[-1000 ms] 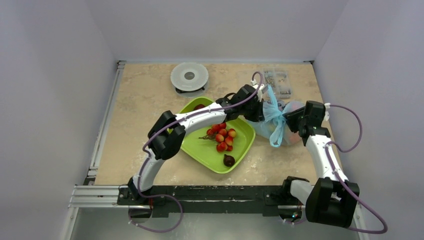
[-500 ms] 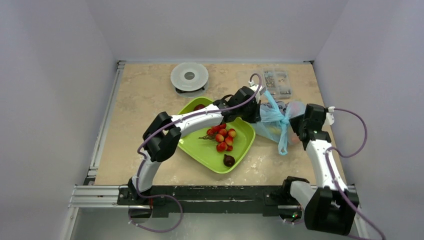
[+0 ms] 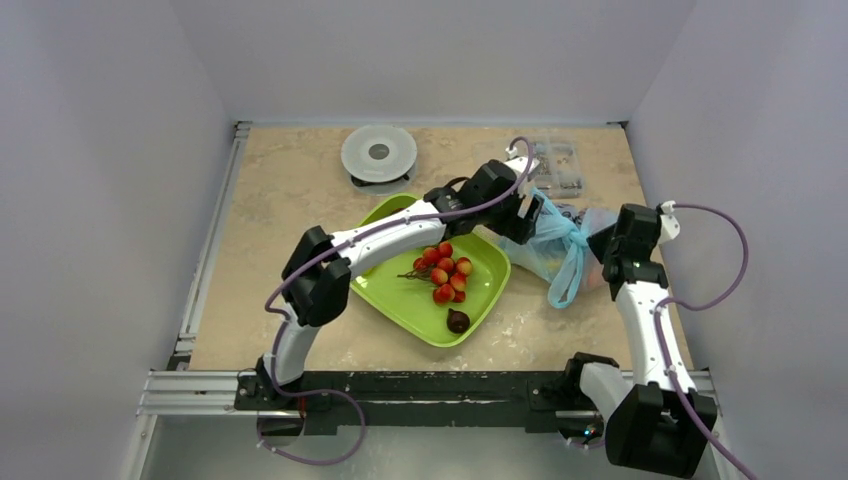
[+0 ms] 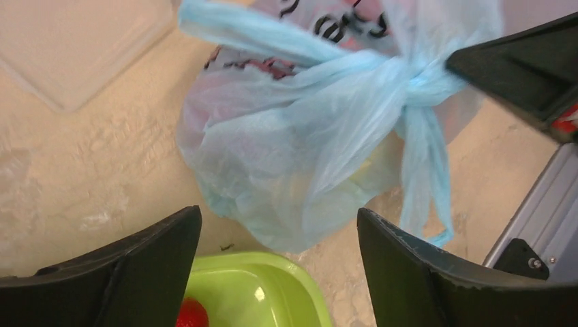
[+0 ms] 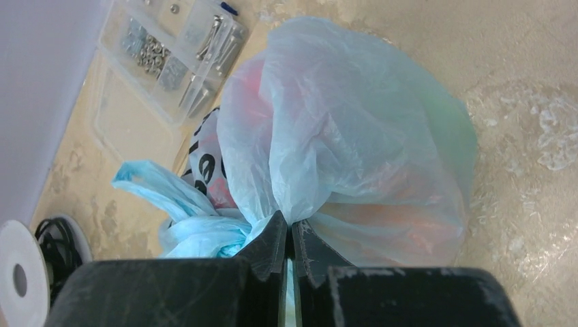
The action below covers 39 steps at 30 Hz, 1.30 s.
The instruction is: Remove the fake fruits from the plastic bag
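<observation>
Since the earlier frame the left claw (image 3: 527,214) has let go of the plastic bag (image 3: 556,240) and spread its jaws wide, while the right claw (image 3: 603,246) has drawn back a little toward its own side, taking the bag with it.

Worktop (image 3: 280,220): carries everything shown.

Plastic bag (image 4: 286,157): rests on the worktop between the two claws, directly ahead of the open left claw (image 4: 278,214) and just beyond its fingertips, not touching them. Its gathered neck runs from the bulging body toward the right claw.

Green tray (image 3: 400,300): lies behind and below the left claw, its corner just beside the bag. It holds a berry cluster (image 3: 445,272) and one dark purple-brown fruit (image 3: 458,320).

Fake fruits (image 5: 399,197): the rest show only as reddish and orange tints through the plastic, so most remain inside.

Right claw (image 5: 292,226): pinched tight on the bag's neck.

Knot (image 4: 416,85): sits at the right claw's fingertips, to the far right of the left claw. The mouth looks tied, so the free left claw, nearer the bag's body, probably must work toward this knot.
</observation>
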Tool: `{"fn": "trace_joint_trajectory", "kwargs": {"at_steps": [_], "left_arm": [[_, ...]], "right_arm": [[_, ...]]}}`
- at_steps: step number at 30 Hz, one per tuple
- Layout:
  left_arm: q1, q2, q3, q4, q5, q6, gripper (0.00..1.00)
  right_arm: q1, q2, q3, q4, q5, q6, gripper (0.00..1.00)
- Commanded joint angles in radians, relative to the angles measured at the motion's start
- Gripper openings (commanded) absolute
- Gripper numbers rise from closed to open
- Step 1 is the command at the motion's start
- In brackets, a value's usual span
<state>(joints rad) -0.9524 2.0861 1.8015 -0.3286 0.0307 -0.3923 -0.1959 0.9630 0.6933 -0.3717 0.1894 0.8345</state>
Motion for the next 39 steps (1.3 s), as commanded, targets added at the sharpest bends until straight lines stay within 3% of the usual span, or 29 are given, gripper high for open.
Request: {"fn": "trace_joint_trajectory", "kwargs": {"at_steps": [1, 3, 5, 9, 14, 23, 27, 33, 39], "left_arm": [[-0.034, 0.004, 0.253, -0.043, -0.016, 0.118, 0.88], [-0.047, 0.085, 0.380, -0.087, -0.007, 0.156, 0.90], [-0.065, 0.151, 0.445, -0.080, 0.011, 0.205, 0.83], [-0.087, 0.183, 0.418, 0.033, 0.045, 0.268, 0.64], [-0.090, 0.213, 0.417, 0.074, 0.042, 0.293, 0.58], [-0.092, 0.310, 0.495, 0.066, -0.002, 0.266, 0.56], [-0.092, 0.334, 0.523, 0.046, -0.068, 0.254, 0.39], [-0.085, 0.292, 0.476, 0.066, -0.110, 0.265, 0.34], [-0.080, 0.308, 0.492, 0.069, -0.173, 0.263, 0.44]], "right_arm": [[-0.004, -0.007, 0.051, 0.069, -0.059, -0.112, 0.00], [-0.003, -0.011, 0.049, 0.075, -0.082, -0.112, 0.00], [-0.002, -0.017, 0.060, 0.066, -0.098, -0.112, 0.00], [-0.003, -0.030, 0.078, 0.059, -0.124, -0.106, 0.00], [-0.003, -0.038, 0.068, 0.070, -0.150, -0.093, 0.00], [-0.003, -0.043, 0.058, 0.079, -0.171, -0.096, 0.00], [-0.004, -0.044, 0.060, 0.080, -0.168, -0.105, 0.00], [-0.004, -0.045, 0.059, 0.082, -0.167, -0.114, 0.00], [-0.004, -0.036, 0.048, 0.094, -0.186, -0.107, 0.00]]}}
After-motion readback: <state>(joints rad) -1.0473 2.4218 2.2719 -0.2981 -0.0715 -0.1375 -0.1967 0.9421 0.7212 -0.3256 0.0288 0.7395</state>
